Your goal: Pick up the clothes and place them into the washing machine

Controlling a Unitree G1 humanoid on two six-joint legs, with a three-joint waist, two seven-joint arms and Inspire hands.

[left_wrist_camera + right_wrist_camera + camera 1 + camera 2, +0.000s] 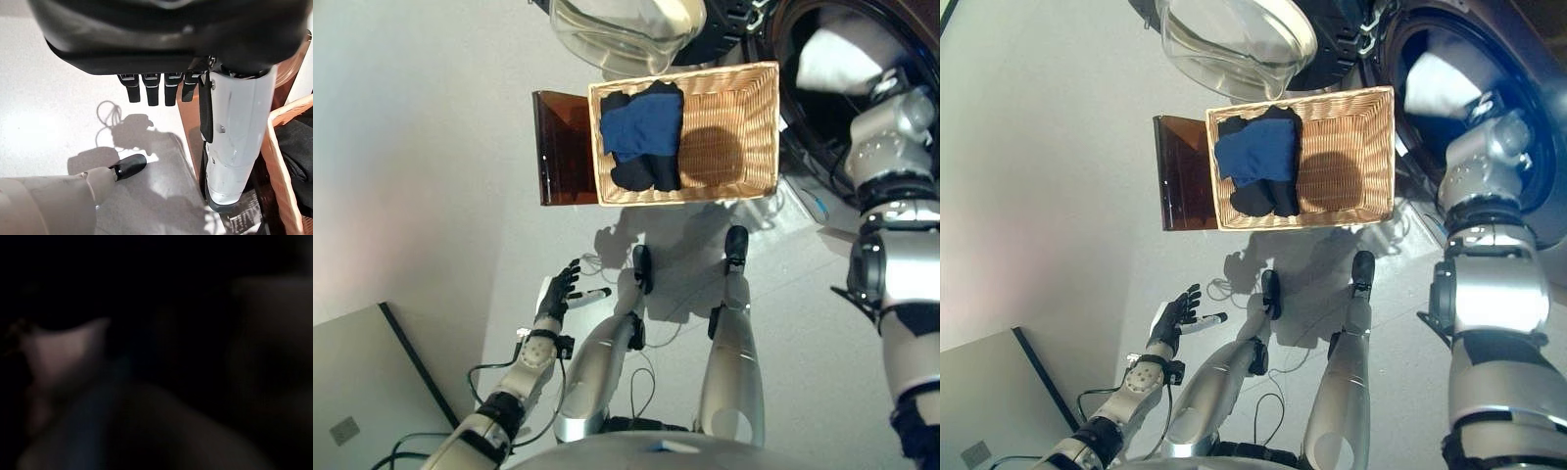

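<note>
blue and black clothes (642,137), heaped in basket (734,186)

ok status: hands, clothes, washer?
Left robot hand open, idle, beside the left leg. Right arm reaches into the washing machine drum; its hand hidden, state unclear. White garment in drum. Blue and black clothes in wicker basket. Door open.

A: What stands around the wicker basket (724,147)?

B: A brown translucent panel (563,147) touches its left side, standing on a pale grey floor (421,157).

A: Anything else nearby?

B: Well apart from the basket, toward the lower left, lies a flat grey board (362,392) with a dark edge.
</note>
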